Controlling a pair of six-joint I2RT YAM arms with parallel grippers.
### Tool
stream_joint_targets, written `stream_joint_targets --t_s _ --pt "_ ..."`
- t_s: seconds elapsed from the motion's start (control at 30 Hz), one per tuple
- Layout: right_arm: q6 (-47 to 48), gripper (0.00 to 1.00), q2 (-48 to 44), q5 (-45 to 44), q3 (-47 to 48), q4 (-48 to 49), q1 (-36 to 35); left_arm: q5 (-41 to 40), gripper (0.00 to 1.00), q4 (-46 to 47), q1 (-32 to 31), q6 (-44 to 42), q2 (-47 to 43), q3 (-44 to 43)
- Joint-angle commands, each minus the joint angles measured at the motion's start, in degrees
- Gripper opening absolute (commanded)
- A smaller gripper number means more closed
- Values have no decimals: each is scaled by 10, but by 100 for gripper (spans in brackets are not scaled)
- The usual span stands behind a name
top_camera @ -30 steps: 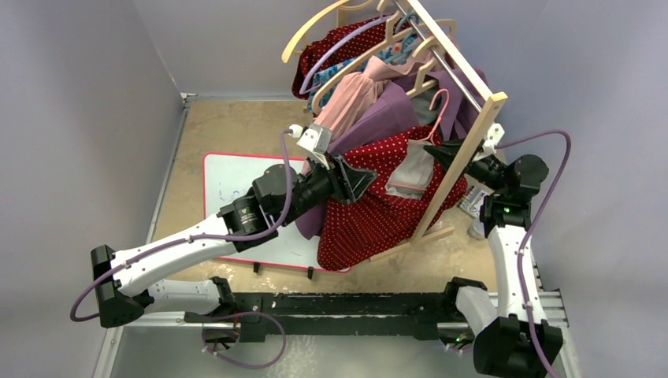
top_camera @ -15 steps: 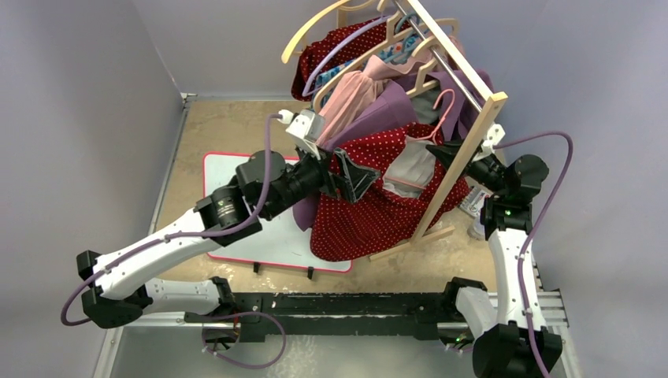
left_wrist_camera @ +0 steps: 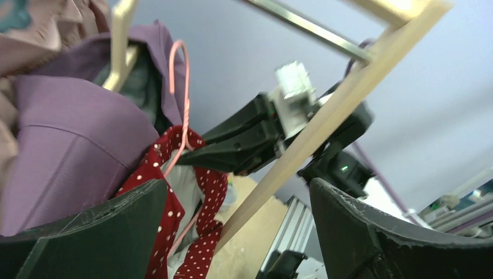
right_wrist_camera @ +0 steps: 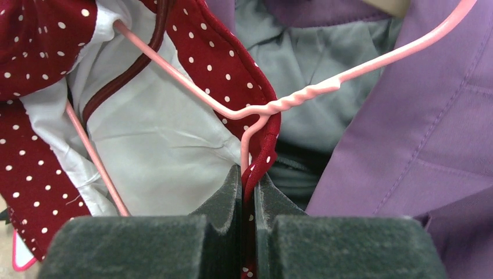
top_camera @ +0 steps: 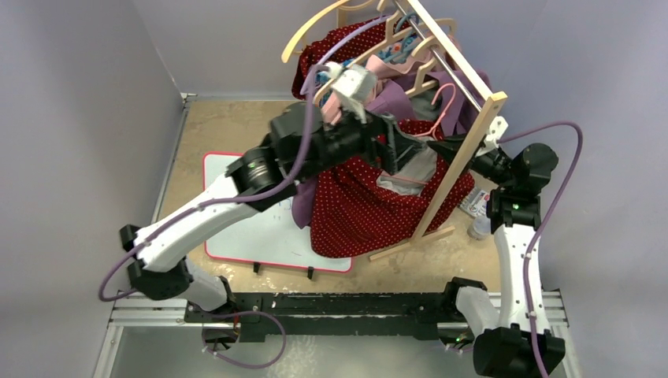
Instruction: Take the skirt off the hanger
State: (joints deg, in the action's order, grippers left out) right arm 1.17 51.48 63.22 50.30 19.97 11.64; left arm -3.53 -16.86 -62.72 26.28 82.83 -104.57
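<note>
Nearest:
- A white board [top_camera: 260, 240] with a red border lies on the table [top_camera: 224, 126] close to its near edge. The hem of the red polka-dot skirt [top_camera: 358, 209] droops over the board's right part.
- The skirt hangs at the near end of the wooden rack [top_camera: 461, 157], beside its slanting post. It is not yet off the pink wire hanger [right_wrist_camera: 290, 100], whose arm runs inside the waistband across the white lining.
- The right gripper [right_wrist_camera: 249, 189] reaches in past the post with its fingers pressed together on the red waistband edge, just below the hanger's twisted neck. I judge this pinch is there to anchor that side. Whether the wire itself is also caught, I cannot tell.
- The left gripper [left_wrist_camera: 238, 186] hovers over the opposite side of the waistband with its fingers spread wide and nothing between them. It seems poised to take the pink hanger and draw it out of the skirt.
- Behind, a purple garment [right_wrist_camera: 407, 116] crowds the hanger, so a snag looks possible.
- Farthest, the metal rail [left_wrist_camera: 302, 26] does not carry the hook.
</note>
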Motion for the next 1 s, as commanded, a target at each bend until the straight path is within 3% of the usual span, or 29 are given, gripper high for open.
stream_joint_targets --t_s 0.0,0.13,0.37,0.47,0.6,0.67,0.8,0.87,0.97 --pt "38 0 5 21 80 -61 -1 32 89 -46 -2 -17 64 -72" --pt "7 0 3 52 86 -43 -3 31 76 -63 -2 -22 104 -120" --pt "59 0 -2 -30 84 -111 -34 8 81 -83 8 -18 134 -180" --pt "103 0 17 -14 139 -200 -35 19 85 -88 24 8 165 -235" --pt "95 0 16 1 173 -240 -35 60 70 -128 71 55 227 -345" --pt "114 0 8 -4 184 -270 -36 112 60 -96 89 91 230 -321" --pt "78 0 -35 -15 145 -185 -47 135 58 30 66 78 170 -181" --pt "58 0 -33 -6 151 -177 -47 123 55 19 59 68 173 -193" --pt "91 0 -9 10 188 -240 -47 107 53 3 54 52 165 -183"
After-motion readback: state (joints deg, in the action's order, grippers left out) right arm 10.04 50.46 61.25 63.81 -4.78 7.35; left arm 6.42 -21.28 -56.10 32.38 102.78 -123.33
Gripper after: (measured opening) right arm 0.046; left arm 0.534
